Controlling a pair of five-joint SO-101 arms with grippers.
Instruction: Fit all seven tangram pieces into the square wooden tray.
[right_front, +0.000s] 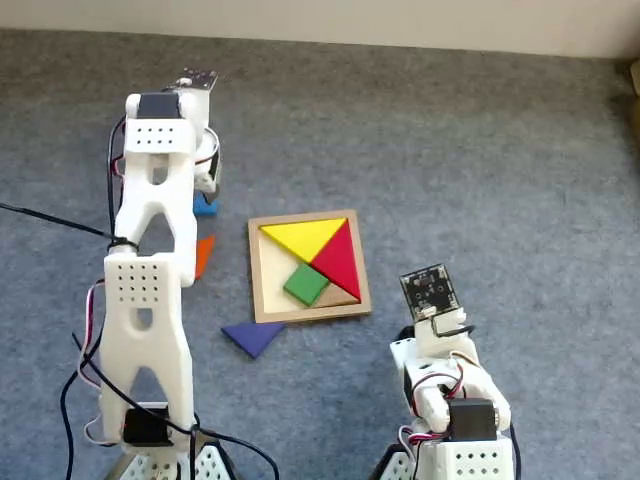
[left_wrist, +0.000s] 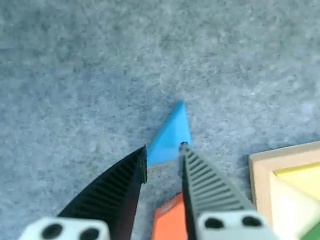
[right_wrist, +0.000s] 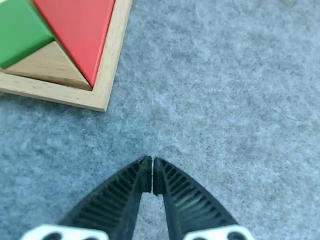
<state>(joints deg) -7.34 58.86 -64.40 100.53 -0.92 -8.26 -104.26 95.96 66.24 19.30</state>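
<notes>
Four in tray (right_front: 258, 300): yellow (right_front: 300, 238), red (right_front: 340, 262), green (right_front: 306, 285), tan (right_front: 338, 296). Blue (left_wrist: 172, 132), orange (right_front: 203, 255), purple (right_front: 253, 337) left on carpet (right_front: 480, 150). My left claw (left_wrist: 164, 150) narrowly parted at blue; right claw (right_wrist: 152, 167) closed, empty.

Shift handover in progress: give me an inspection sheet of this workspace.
Surface: grey carpet.
Job's things: wooden tray holds yellow triangle, red triangle, green square, tan triangle; light blue triangle, orange piece, dark blue triangle lie outside.
Clutter: nothing seen.
Jaws: left arm has them open astride the light blue triangle; right arm has them shut over bare carpet near the tray.
Cables: black cable crosses the carpet by the left arm.
Surroundings: pale strip along the far edge.
</notes>
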